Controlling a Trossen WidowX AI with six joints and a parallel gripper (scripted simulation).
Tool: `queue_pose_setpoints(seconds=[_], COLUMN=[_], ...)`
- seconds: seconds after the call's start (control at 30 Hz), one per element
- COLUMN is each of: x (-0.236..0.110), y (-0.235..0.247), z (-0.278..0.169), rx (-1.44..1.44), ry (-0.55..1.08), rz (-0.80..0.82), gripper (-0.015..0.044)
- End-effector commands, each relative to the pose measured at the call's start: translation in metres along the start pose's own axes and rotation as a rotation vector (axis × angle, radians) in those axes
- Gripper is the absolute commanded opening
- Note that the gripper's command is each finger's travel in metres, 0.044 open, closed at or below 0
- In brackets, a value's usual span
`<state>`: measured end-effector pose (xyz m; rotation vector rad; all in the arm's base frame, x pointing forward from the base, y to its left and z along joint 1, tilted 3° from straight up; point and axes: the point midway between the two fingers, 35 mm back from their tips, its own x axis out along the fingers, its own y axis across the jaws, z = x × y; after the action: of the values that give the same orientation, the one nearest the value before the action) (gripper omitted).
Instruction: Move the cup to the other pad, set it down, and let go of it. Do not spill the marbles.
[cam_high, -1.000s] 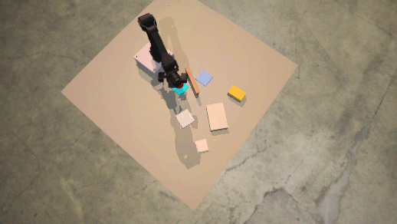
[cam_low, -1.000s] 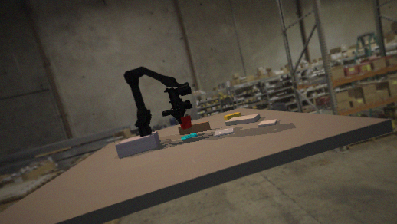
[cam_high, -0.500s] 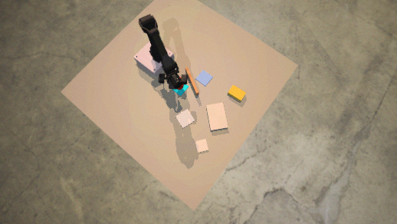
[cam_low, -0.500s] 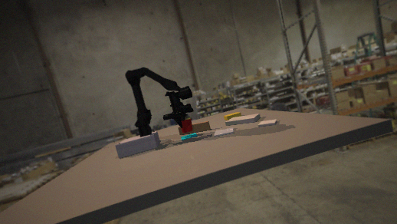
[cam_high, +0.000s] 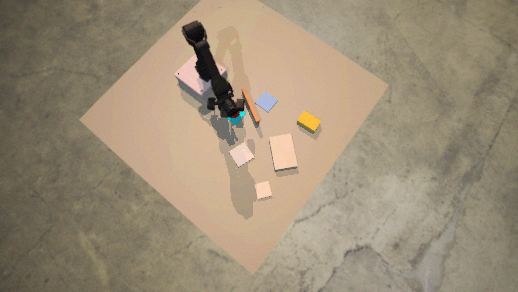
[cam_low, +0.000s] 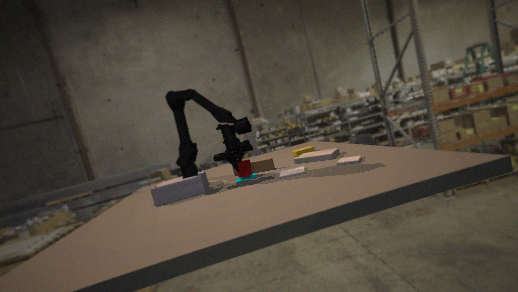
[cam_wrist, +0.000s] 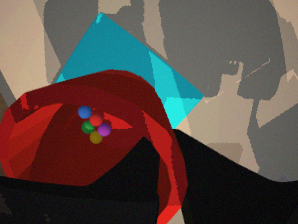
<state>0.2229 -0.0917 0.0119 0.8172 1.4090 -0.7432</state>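
My gripper (cam_high: 231, 108) (cam_low: 237, 159) (cam_wrist: 162, 136) is shut on the rim of a red cup (cam_high: 236, 115) (cam_low: 244, 168) (cam_wrist: 60, 156). The cup is upright, and several coloured marbles (cam_wrist: 93, 125) lie at its bottom. The cup is held very low over a cyan pad (cam_high: 239, 118) (cam_low: 248, 177) (cam_wrist: 127, 56). I cannot tell whether its base touches the pad. A pale blue pad (cam_high: 266, 101) lies a little to the right, beyond an orange bar (cam_high: 251, 105).
The orange-brown bar (cam_low: 262, 164) stands close beside the cup. A pale box (cam_high: 191, 76) (cam_low: 180, 189) sits by the arm's base. A whitish tile (cam_high: 241, 154) (cam_low: 292, 172), a tan slab (cam_high: 283, 151) (cam_low: 316, 155), a small tile (cam_high: 263, 190) (cam_low: 349, 160) and a yellow block (cam_high: 309, 121) (cam_low: 303, 150) lie farther out.
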Motion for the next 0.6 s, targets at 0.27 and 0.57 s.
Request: queue_pose_setpoints(seconds=[0.27, 0.57], x=[0.0006, 0.0006], y=[-0.0002, -0.0002], z=[-0.0002, -0.0002], rx=[0.0, 0.0], ry=[0.001, 0.001], rz=[-0.001, -0.001], gripper=[0.0, 0.0128])
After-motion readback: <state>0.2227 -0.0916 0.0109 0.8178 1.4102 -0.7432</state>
